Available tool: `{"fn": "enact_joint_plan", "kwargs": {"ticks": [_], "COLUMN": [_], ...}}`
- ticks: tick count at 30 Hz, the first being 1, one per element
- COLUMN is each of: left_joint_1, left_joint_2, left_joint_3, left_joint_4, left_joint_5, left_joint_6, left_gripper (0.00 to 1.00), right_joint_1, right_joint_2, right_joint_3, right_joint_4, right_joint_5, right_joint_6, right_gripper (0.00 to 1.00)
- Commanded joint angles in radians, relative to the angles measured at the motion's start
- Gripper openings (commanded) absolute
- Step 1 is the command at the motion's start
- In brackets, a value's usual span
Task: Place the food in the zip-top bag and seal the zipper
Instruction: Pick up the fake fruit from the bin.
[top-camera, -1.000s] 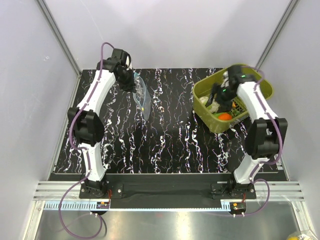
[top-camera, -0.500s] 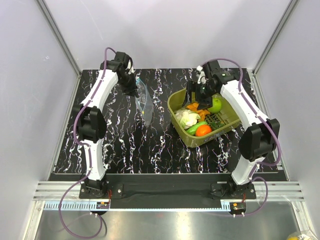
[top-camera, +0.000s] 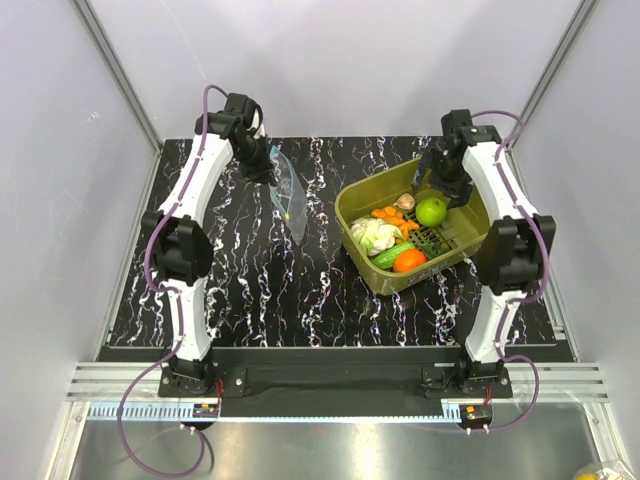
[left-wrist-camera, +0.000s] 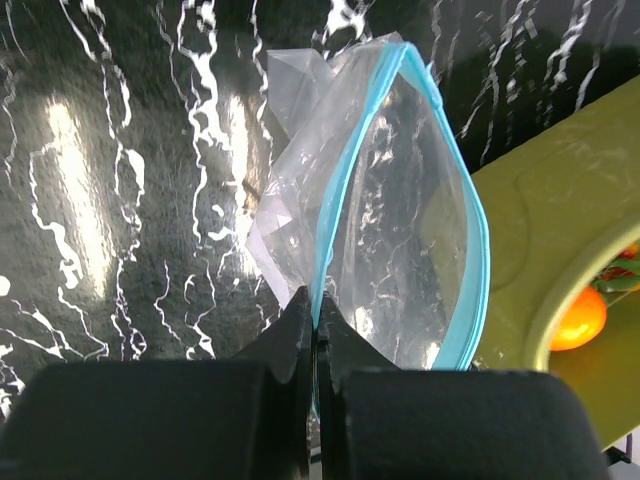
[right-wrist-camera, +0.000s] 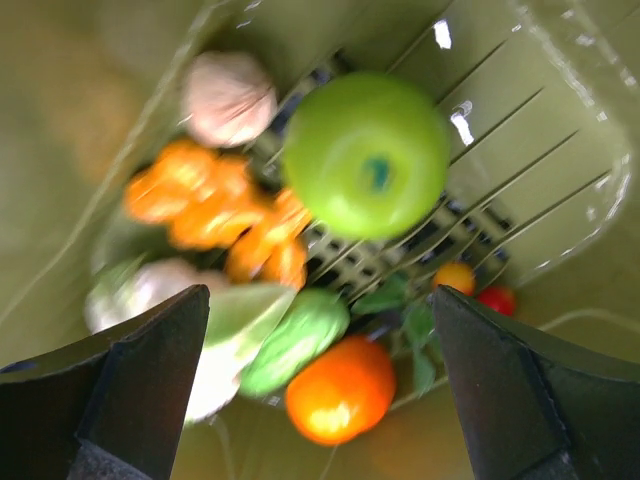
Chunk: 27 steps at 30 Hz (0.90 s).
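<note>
Here, the left gripper (left-wrist-camera: 315, 318) is closed on the zip-top bag (left-wrist-camera: 400, 230). Its two fingers press together on the bag's edge, right at one end of the zipper (left-wrist-camera: 478, 240). The light-blue strip runs away from the fingers in two curved lines that meet again at the far end, so the mouth of the bag stands apart and is not sealed. From the top camera the bag hangs down from this gripper over the far left part of the black marbled table (top-camera: 330, 300). Whether its lower corner touches the surface I cannot tell.

The right gripper (right-wrist-camera: 320, 330) is wide open and holds nothing. Its fingers show at both lower corners of the wrist view, with the food between and below them. It hovers over the far side of the olive-green tub (top-camera: 440, 265), which stands on the right half of the table, well apart from the bag.

All the food lies inside the tub:
- The green apple (top-camera: 432, 210) is towards the far right, just beside the beige garlic bulb (top-camera: 405, 201).
- The orange carrot pieces (top-camera: 392, 216) are near the middle.
- The white cauliflower (top-camera: 375, 235) is at the left.
- The green cucumber (top-camera: 392, 254) and the orange round fruit (top-camera: 408, 261) lie side by side at the near wall.

In the right wrist view — which is a little blurred — two small round pieces, one orange and one red, lie below and to the right of the apple.
</note>
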Motion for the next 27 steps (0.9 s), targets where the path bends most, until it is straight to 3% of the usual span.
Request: {"fn": "enact_joint_plan", "kwargs": {"ticks": [1,11,15,18,27], "left_joint_1": [0.001,-0.003,-0.033,-0.062,-0.148], "left_joint_2": [0.006,-0.003,-0.032,-0.066,-0.104], "left_joint_3": [0.069,0.097,0.091,0.06,-0.029], "left_joint_4": [-0.021,-0.058,-0.087,-0.109,-0.1], "left_joint_5": [-0.032,-0.14,-0.221,-0.293,-0.428], "left_joint_6": [0.014,0.081,0.116,0.127,0.138], "left_gripper": [0.0,0.0,0.0,0.0,0.0], "right_joint_1": [0.006,-0.011,-0.009,-0.009,-0.009], "right_joint_2": [0.071,0.258,0.245,0.22,0.039], "right_joint_3": [0.075,0.125,0.152,0.173,0.104], "right_joint_4": [-0.045,0.005,0.047,0.011,0.055], "right_joint_5": [0.144,0.199,0.133,0.095,0.058], "right_joint_6": [-0.018,0.014,-0.006,0.011,-0.018], "right_gripper": [1.0,1.0,0.77,0.67,0.64]}}
